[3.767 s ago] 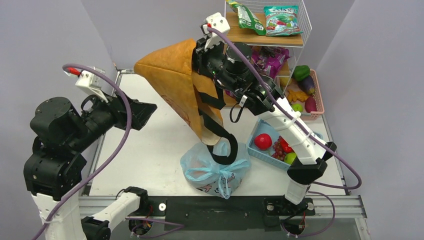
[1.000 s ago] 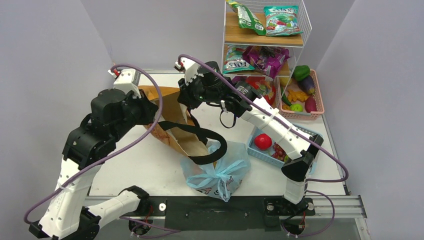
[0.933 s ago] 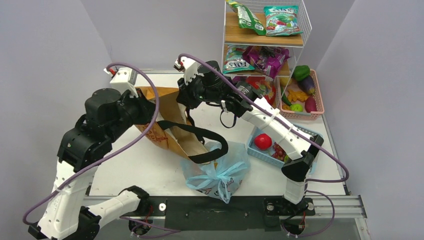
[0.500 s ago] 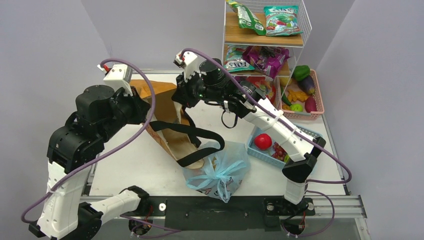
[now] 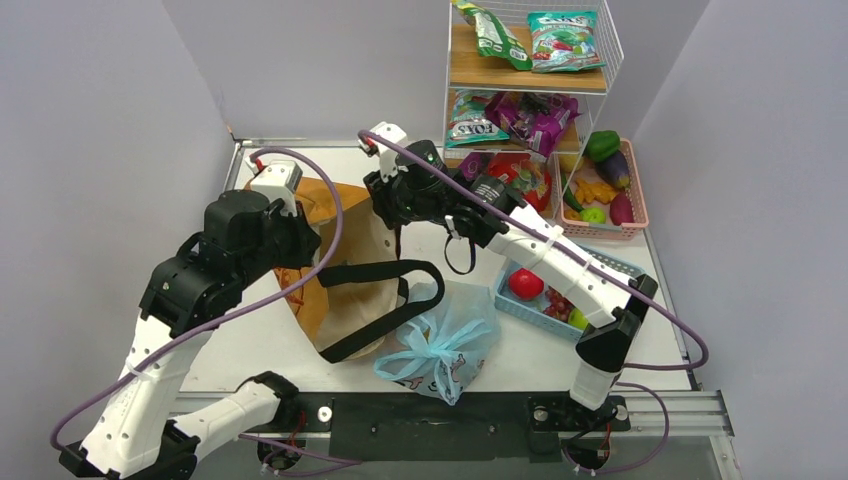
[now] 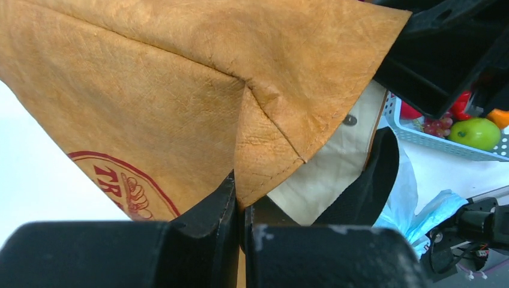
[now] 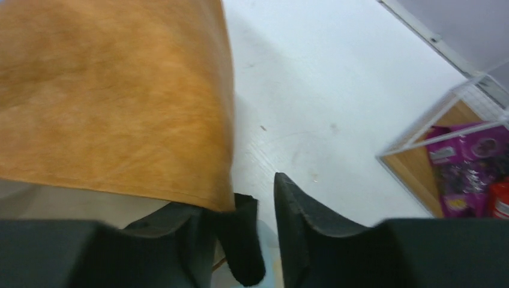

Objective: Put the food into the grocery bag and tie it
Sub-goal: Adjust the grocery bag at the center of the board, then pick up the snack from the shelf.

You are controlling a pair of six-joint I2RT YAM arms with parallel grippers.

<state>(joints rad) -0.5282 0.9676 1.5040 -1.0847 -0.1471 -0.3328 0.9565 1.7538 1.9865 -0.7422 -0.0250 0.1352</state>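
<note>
**Grocery bag** (image 5: 440,347): light blue plastic, at the near edge of the tabletop (image 5: 262,335). It bulges, with its handles gathered at the middle. It has barely shifted over the last few seconds.

**Tan tote** (image 5: 308,305): it lately hung in the air above the grocery bag. It is now held up with its mouth open just left of and behind it. One black strap (image 5: 375,268) loops close beside the blue plastic.

**Left gripper** (image 6: 240,223): clamped on a folded corner of the tote, having come down left of the grocery bag.

**Right gripper** (image 7: 267,243): its jaws have only just parted, narrowly, with the tote's rim still between them. The tote's rim lies at the inner side of one finger, but the hold looks given up.

**Food**: a red round fruit (image 5: 525,283) and other pieces sit in a blue basket (image 5: 612,264) just right of the grocery bag.

**Note**: the tote is probably being cleared aside, leaving the grocery bag free. Its handles look knotted, though that is not certain.
</note>
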